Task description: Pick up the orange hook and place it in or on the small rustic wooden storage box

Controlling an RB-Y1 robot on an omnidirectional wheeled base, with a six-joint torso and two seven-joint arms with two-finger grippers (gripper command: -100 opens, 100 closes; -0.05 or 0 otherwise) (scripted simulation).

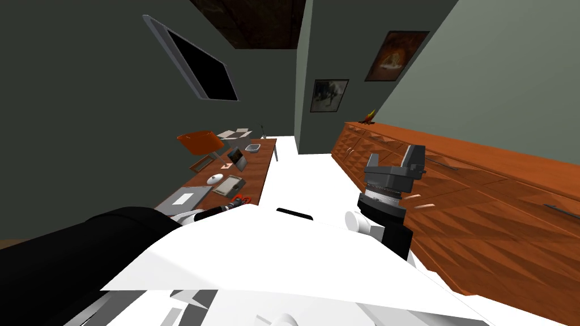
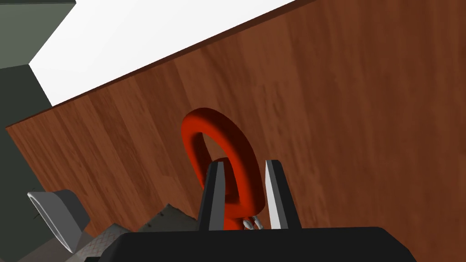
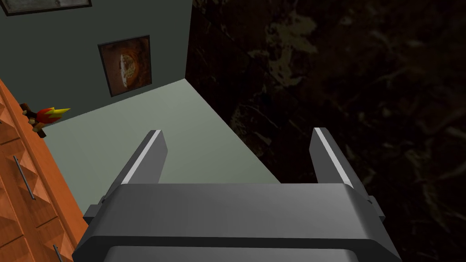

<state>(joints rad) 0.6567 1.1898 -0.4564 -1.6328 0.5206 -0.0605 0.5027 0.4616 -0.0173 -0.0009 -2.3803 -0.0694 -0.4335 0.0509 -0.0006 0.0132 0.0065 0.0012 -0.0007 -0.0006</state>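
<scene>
Okay, left gripper is clamped on the orange hook at low centre of the left wrist frame, against the brown wood-grain desk, white floor past the desk edge at upper left. Right gripper has its fingers spread wide, raised beside the orange-brown sideboard at right of the head frame; grey-green walls, dark wall screen upper left

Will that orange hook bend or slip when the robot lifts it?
Probably stays stiff: the orange hook looks like a thick solid ring. It might swivel or slip, since its sides are round and smooth and the left gripper pinches it with thin flat fingers. It looks small on the desk, so likely light.
</scene>
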